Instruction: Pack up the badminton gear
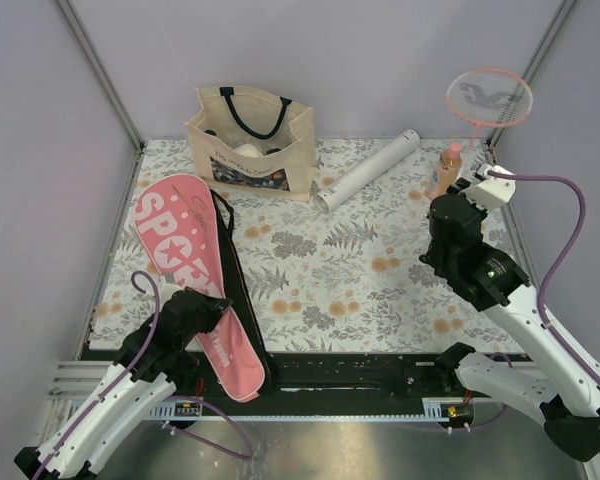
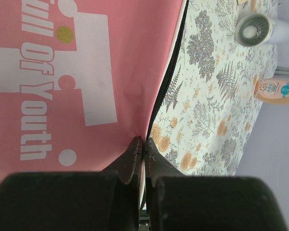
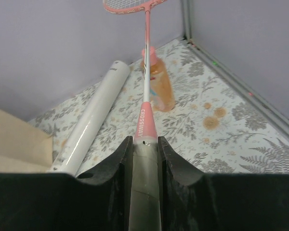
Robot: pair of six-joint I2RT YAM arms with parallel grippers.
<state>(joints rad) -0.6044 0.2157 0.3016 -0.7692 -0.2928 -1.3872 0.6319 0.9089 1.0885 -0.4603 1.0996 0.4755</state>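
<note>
Pink-rimmed racket [image 1: 489,98], head raised over the far right corner, handle clamped in right gripper [image 3: 145,143], arm stretched forward, left gripper [image 2: 142,147] low at near left, fingers pressed together at pink case [image 1: 180,245] zipper edge

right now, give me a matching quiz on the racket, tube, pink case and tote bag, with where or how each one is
Things:
1 racket
2 tube
3 pink case
4 tote bag

States:
a lying on its side near the back
b edge pinched by the left gripper
c standing upright at the back
d handle held in the right gripper, head raised

Pairs: 1-d, 2-a, 3-b, 4-c
</note>
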